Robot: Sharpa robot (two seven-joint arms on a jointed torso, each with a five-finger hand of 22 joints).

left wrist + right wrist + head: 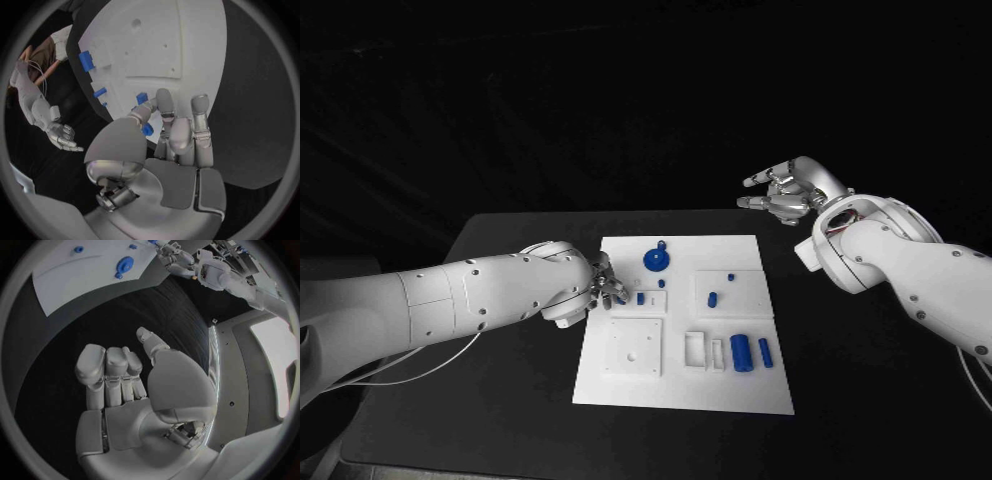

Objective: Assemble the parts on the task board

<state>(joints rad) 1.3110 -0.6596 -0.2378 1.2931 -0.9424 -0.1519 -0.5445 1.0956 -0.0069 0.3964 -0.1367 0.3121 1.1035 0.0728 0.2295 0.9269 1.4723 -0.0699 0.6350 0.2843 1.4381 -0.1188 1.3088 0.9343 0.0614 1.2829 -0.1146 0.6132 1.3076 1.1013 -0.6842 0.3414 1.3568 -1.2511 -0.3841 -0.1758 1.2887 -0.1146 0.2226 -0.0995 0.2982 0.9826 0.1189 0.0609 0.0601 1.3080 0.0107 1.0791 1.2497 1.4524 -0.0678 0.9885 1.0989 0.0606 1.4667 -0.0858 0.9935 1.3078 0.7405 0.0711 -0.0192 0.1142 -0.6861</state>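
**Op A:** At the centre of the black table (pixel 516 400) I log the white task board (pixel 682 395). From my remote seat the left hand (pixel 600 285) sits at the board's 9 o'clock edge, fingertips over the plate. What do you read on its fingers?

**Op B:** On my left wrist feed the fingers (pixel 199 112) are drawn close together, thumb tucked toward them, with a small blue part (pixel 147 129) showing right at the thumb. I cannot tell whether it is pinched or merely lying behind the thumb. More blue parts lie on the board just beyond the fingertips.

**Op A:** Noted. Board contents from the head camera: a round blue disc part (pixel 656 261) at about 12 o'clock; a short blue peg (pixel 711 297) near 2 o'clock; two upright blue cylinders (pixel 741 354) side by side just right of the white slots at about 4 o'clock; a square white recess plate (pixel 633 347) at 7 o'clock.

**Op B:** Agreed. Right hand (pixel 788 190)?

**Op A:** Raised well off the board, out past its 1 o'clock corner, over dark background. I see its fingers apart, loosely curled, nothing between them. The right wrist feed shows the same: open palm, fingers (pixel 90 365) bent side by side, thumb clear, table below.
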